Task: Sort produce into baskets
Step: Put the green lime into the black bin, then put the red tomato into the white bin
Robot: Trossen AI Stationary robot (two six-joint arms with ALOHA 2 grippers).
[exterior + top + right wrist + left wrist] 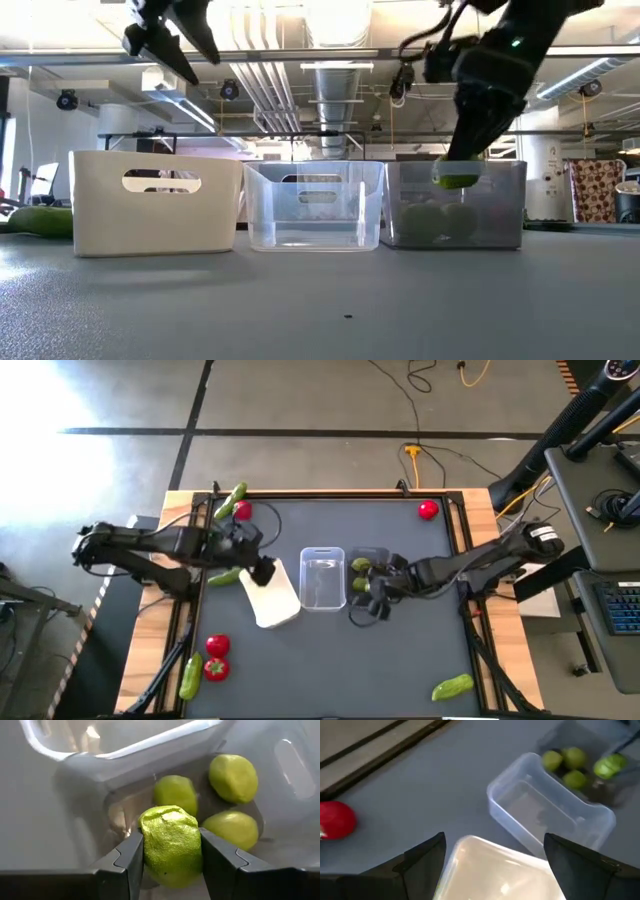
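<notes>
Three baskets stand side by side mid-table: white (272,600), clear (323,577) and dark smoky grey (372,560). My right gripper (171,857) is shut on a yellow-green lime (171,845) over the dark basket (455,205), at its rim height. Three limes (232,777) lie on that basket's floor. My left gripper (495,842) is open and empty above the white basket (495,870). It also shows high up in the low view (165,35). My right gripper pinches the lime's two opposite sides (195,850) between its two fingers. The fingers come from above, pointing down. The lime (457,180) hangs clear, level with the dark basket's rim and above the limes inside.
Loose produce lies around: a tomato (243,510) and cucumber (232,500) far left, a cucumber (225,575) beside the white basket, two tomatoes (216,658) and a cucumber (190,678) near left, a tomato (428,510) far right, a cucumber (452,686) near right.
</notes>
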